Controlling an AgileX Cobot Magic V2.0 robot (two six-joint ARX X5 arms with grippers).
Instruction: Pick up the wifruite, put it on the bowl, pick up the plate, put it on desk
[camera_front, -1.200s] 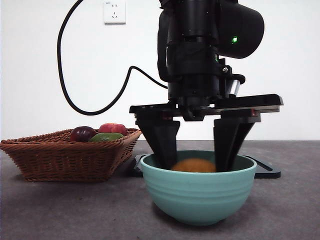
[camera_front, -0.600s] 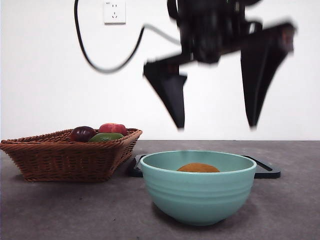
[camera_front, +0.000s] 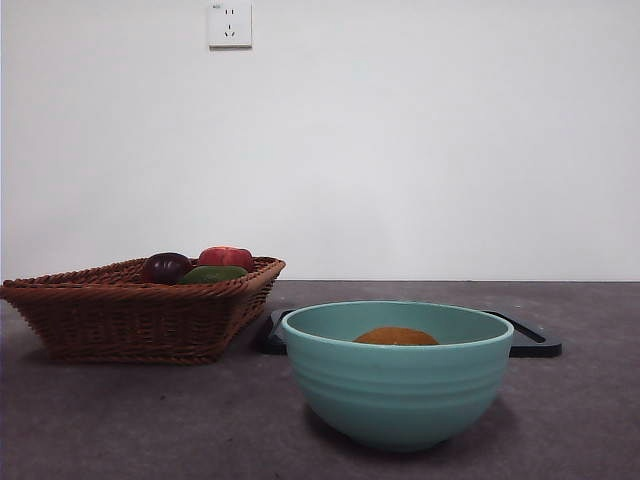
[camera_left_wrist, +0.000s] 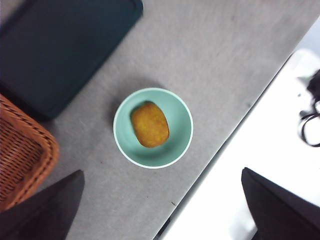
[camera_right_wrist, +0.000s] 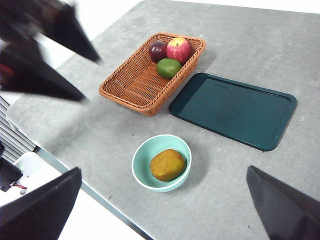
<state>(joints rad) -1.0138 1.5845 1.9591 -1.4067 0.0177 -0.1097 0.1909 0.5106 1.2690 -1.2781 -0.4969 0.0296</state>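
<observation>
The orange-brown wifruite (camera_front: 396, 337) lies inside the mint-green bowl (camera_front: 397, 385) on the grey desk (camera_front: 150, 425). In the left wrist view the wifruite (camera_left_wrist: 149, 124) rests in the bowl (camera_left_wrist: 178, 117), far below my open, empty left gripper (camera_left_wrist: 162, 172). The right wrist view shows the wifruite (camera_right_wrist: 168, 164) in the bowl (camera_right_wrist: 149, 150) far below my open, empty right gripper (camera_right_wrist: 164, 169). The dark teal flat plate (camera_right_wrist: 232, 110) lies on the desk beyond the bowl, and it also shows in the front view (camera_front: 530, 345) and the left wrist view (camera_left_wrist: 60, 45). No gripper shows in the front view.
A brown wicker basket (camera_front: 130, 310) with a dark purple, a red and a green fruit stands beside the plate; it also shows in the right wrist view (camera_right_wrist: 135, 82). The left arm's jaws (camera_right_wrist: 50, 55) show blurred, high over the desk's edge (camera_right_wrist: 100, 192).
The open gripper that stood around the wifruite in the bowl has risen and left the front view. The wifruite stays in the bowl.
</observation>
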